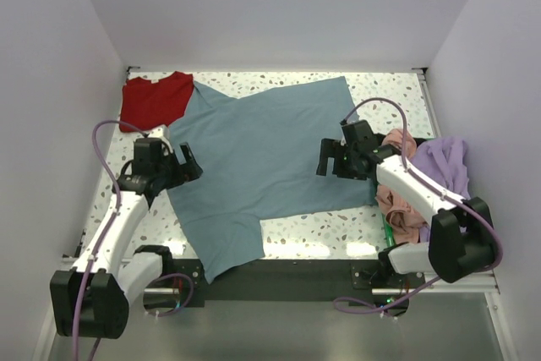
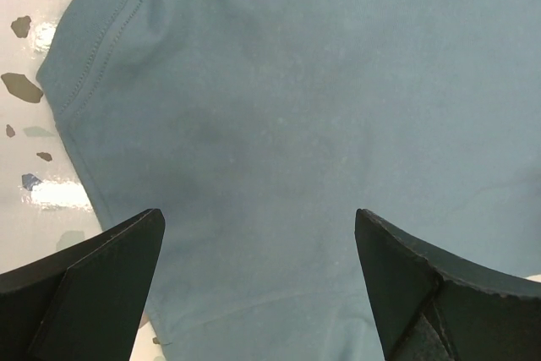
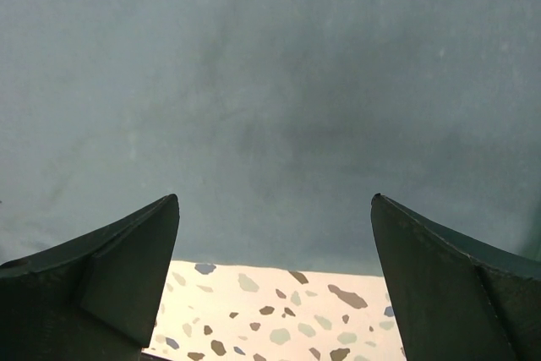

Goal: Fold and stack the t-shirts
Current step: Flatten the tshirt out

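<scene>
The slate-blue cotton t-shirt (image 1: 262, 158) lies spread flat and slantwise on the white speckled counter (image 1: 338, 227), with 1 end running over the near edge. The left arm (image 1: 118, 221) holds its jaws wide apart and empty over the shirt's left border, near a stitched hem (image 2: 93, 48). The right arm (image 1: 414, 183) holds its jaws just as wide and empty over the right part of the shirt, and bare counter shows past the cloth's near edge.

The step looks like a 2-sided pinch for a fold. Each pair should reach its own edge, bite at matching points, and lift together so the crease runs straight.

Room is tight outward. The red cloth t-shirt (image 1: 155, 99) touches the blue one at the far-left corner. The crumpled salmon-pink t-shirt (image 1: 401, 209) and lavender t-shirt (image 1: 448, 162) are heaped beside the right arm. Folding inward keeps clear of both.
</scene>
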Tool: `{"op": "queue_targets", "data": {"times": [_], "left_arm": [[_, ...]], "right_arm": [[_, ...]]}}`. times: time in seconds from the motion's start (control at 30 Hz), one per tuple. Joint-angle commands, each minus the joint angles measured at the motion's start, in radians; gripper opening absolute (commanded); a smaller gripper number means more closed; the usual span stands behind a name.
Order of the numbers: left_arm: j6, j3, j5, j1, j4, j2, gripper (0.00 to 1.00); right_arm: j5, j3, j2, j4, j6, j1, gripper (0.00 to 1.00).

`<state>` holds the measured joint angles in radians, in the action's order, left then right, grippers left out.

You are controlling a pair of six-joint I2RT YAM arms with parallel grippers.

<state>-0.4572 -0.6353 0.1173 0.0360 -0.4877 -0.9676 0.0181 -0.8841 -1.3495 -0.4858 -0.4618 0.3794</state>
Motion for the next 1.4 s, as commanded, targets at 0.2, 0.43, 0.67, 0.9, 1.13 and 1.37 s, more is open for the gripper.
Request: {"op": "queue_targets", "data": {"times": [0.2, 0.43, 0.67, 0.9, 1.13, 1.37], "left_arm": [[-0.073, 0.019, -0.047, 0.018, 0.095, -0.115, 1.0], [-0.13, 0.078, 0.041, 0.028, 0.23, -0.177, 1.0], [-0.104, 0.115, 0.051, 0.027, 0.288, -0.304, 1.0], [-0.081, 0.077, 0.05, -0.002, 0.324, -0.47, 1.0], [-0.025, -0.018, 0.001, -0.036, 0.301, -0.571, 1.0], [0.021, -0.164, -0.03, -0.081, 0.278, -0.69, 1.0]], "right_arm": [[0.01, 0.001, -0.043, 0.039, -0.015, 0.0, 0.98], [0.037, -0.029, -0.138, 0.056, -0.008, 0.0, 0.97], [0.085, -0.024, -0.224, 0.081, -0.02, 0.0, 0.95], [0.089, -0.049, -0.295, 0.064, 0.003, 0.001, 0.95], [0.086, -0.088, -0.378, 0.05, 0.008, 0.0, 0.94], [0.091, -0.177, -0.464, 0.02, 0.015, 0.0, 0.94]]}}
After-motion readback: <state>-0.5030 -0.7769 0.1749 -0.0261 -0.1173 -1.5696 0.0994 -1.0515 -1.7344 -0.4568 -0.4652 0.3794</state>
